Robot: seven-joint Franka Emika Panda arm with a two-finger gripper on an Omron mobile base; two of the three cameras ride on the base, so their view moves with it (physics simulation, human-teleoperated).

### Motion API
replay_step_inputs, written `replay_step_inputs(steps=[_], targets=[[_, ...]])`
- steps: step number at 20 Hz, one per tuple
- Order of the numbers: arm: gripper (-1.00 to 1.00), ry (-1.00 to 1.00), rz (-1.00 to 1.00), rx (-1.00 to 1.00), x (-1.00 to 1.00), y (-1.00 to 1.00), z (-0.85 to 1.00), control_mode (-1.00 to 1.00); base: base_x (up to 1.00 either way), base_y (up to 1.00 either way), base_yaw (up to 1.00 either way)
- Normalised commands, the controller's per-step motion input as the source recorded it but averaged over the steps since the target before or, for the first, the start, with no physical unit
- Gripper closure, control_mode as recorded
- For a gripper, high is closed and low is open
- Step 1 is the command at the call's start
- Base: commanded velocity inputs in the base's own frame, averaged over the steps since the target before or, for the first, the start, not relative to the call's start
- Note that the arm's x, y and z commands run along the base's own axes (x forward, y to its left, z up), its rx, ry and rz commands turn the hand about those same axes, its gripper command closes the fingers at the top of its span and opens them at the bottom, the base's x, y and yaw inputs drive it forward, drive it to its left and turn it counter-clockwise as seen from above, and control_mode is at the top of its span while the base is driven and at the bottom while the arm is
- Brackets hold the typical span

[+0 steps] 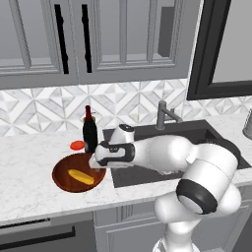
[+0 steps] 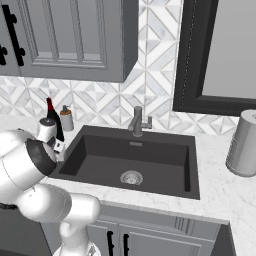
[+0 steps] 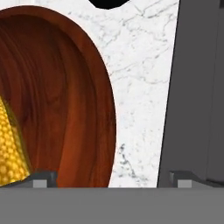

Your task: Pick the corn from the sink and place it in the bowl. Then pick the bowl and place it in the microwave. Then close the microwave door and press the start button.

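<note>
The reddish-brown wooden bowl (image 1: 63, 173) stands on the counter left of the sink (image 1: 197, 140). The yellow corn (image 1: 81, 176) lies inside it, also at the left edge of the hand view as the corn (image 3: 8, 148). My gripper (image 1: 94, 164) hovers open just over the bowl's right rim, holding nothing. In the hand view the gripper (image 3: 111, 179) straddles the bowl (image 3: 65, 109) rim: one fingertip (image 3: 41, 178) is over the bowl's inside, the other over the sink's dark edge (image 3: 197, 87). The dark sink (image 2: 132, 160) holds only its drain. The microwave is out of view.
A dark bottle (image 1: 89, 133) stands just behind the bowl, with a small flat red thing (image 1: 77, 145) beside it. The faucet (image 1: 165, 114) rises behind the sink. A soap dispenser (image 2: 66, 119) and a grey canister (image 2: 245, 142) stand on the counter.
</note>
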Motion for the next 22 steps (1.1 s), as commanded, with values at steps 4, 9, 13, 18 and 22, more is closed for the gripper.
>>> replay_step_inputs(steps=[4, 9, 13, 18, 22], targets=[[-1.00, 0.00, -0.03, 0.00, 0.03, 0.12, -0.30, -1.00, 0.00, 0.00, 0.00], [1.00, 0.01, -0.04, 0.00, 0.00, 0.13, -0.18, -1.00, 0.00, 0.00, 0.00], [1.00, 0.02, -0.02, 0.01, 0.00, 0.10, -0.09, -1.00, 0.00, 0.00, 0.00], [1.00, 0.00, -0.03, 0.00, -0.05, 0.01, 0.03, -1.00, 0.00, 0.00, 0.00], [1.00, 0.00, -0.11, 0.01, -0.31, 0.00, 0.23, -1.00, 0.00, 0.00, 0.00]])
